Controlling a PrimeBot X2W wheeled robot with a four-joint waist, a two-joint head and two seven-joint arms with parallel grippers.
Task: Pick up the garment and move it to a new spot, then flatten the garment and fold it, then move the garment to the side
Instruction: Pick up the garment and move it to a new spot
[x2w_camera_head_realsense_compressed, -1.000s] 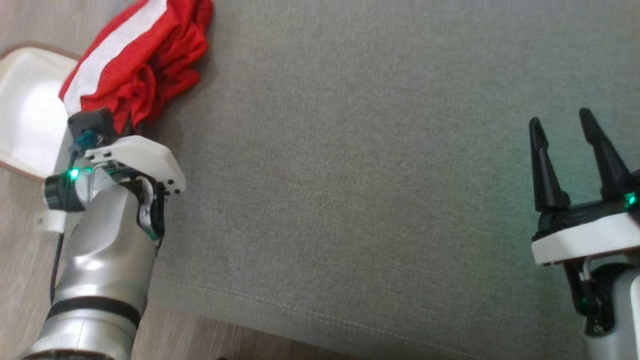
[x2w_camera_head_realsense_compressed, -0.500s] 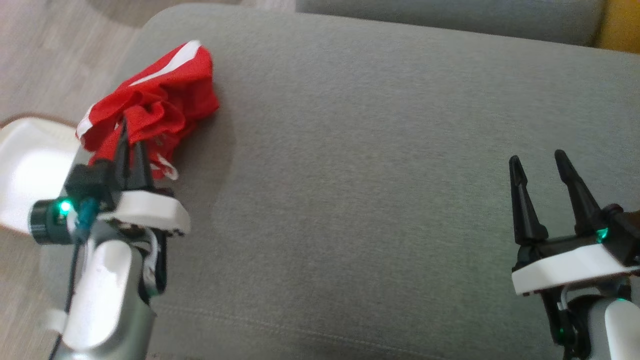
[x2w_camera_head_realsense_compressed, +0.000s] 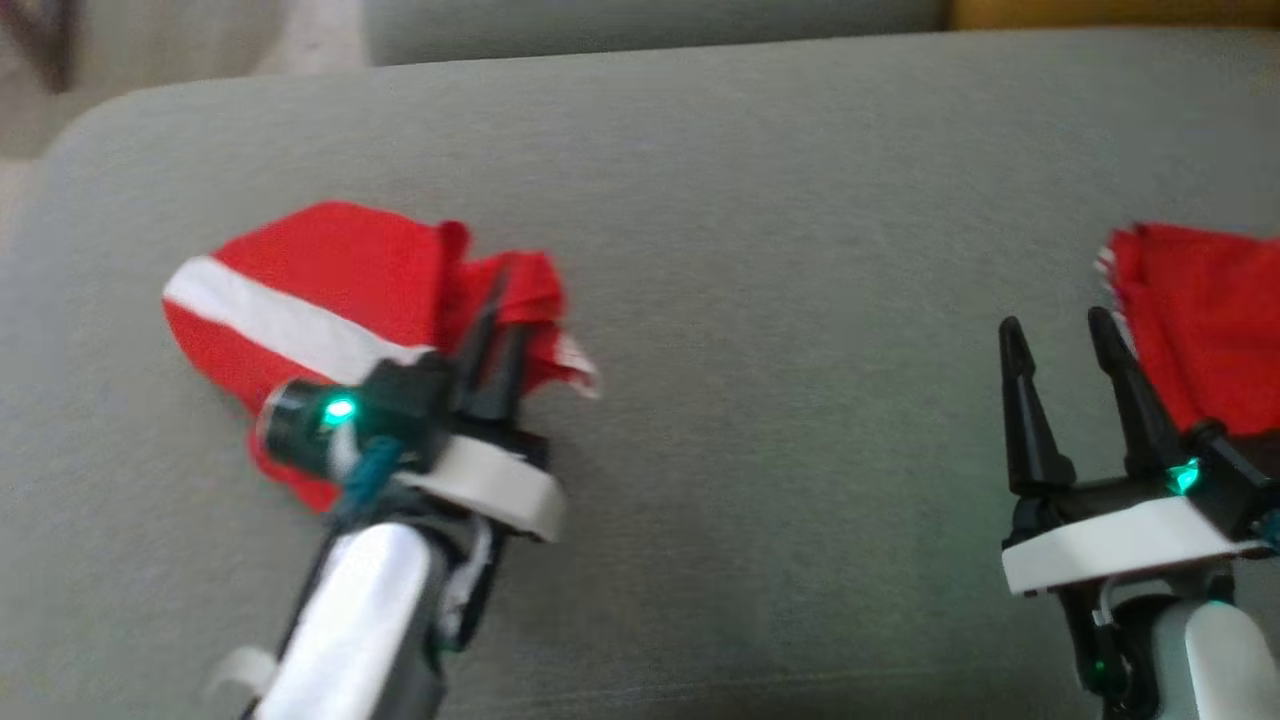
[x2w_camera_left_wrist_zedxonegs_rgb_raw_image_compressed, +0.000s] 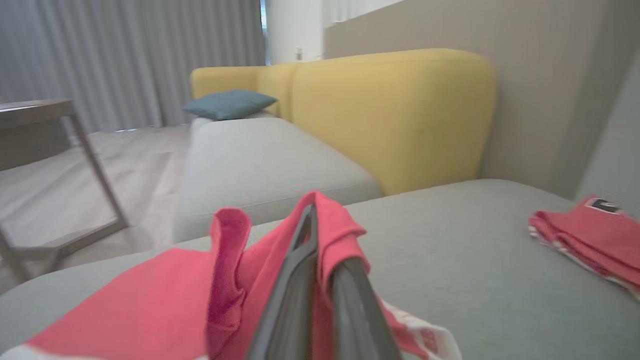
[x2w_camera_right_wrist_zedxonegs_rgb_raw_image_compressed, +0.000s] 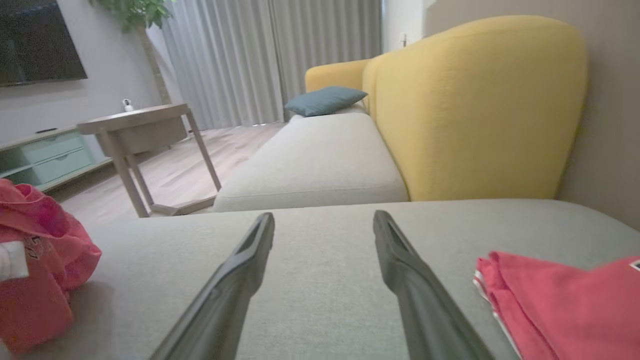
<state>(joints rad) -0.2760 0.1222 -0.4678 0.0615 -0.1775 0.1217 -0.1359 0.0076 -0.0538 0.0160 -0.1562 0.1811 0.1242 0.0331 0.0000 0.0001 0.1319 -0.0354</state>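
Two grippers, head view: left gripper (x2w_camera_head_realsense_compressed: 508, 310) clamped on red garment (x2w_camera_head_realsense_compressed: 320, 260), left part of grey cushion (x2w_camera_head_realsense_compressed: 760, 250); right gripper (x2w_camera_head_realsense_compressed: 1053, 322) fingers apart, near a second red cloth (x2w_camera_head_realsense_compressed: 1210, 320) | left wrist: fingers together, garment draped over them | right wrist: fingers spread, cushion showing between.

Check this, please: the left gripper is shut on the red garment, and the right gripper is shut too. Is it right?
No: the right gripper is open, its jaws apart, as the right wrist view shows. The left gripper is shut on the garment.
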